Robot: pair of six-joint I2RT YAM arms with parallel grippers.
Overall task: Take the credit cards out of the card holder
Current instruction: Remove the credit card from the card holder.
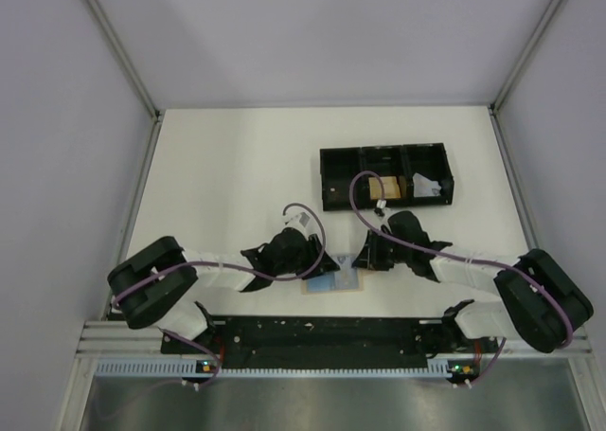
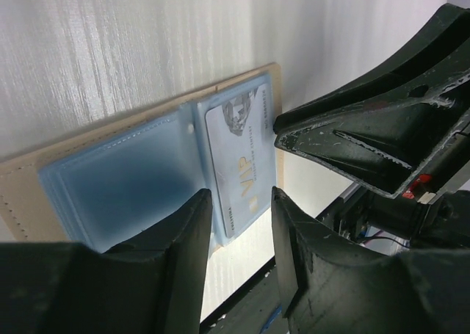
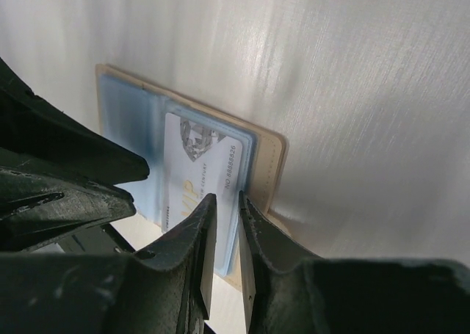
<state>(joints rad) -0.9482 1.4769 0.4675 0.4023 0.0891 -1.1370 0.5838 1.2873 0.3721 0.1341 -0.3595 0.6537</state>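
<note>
Holder [image 1: 333, 281] open flat, 1 card [image 3: 197, 174] showing. Left gripper [image 2: 240, 202] jaws apart at its edge. Right gripper [image 3: 226, 202] jaws nearly together at card edge; cannot tell if gripping.

Card holder [image 2: 125, 172] on the table [image 1: 237, 166] between left gripper [image 2: 241, 202] and right gripper [image 3: 228, 202], tray [image 1: 383, 150] behind.

A white, matte tabletop [image 1: 227, 166] is seen. Near its front edge, a tan bi-fold card holder with blue-grey inner panels [image 1: 333, 283] is laid open and flat. Farther back, to the right, a black three-compartment plastic tray [image 1: 383, 150] is set.
</note>
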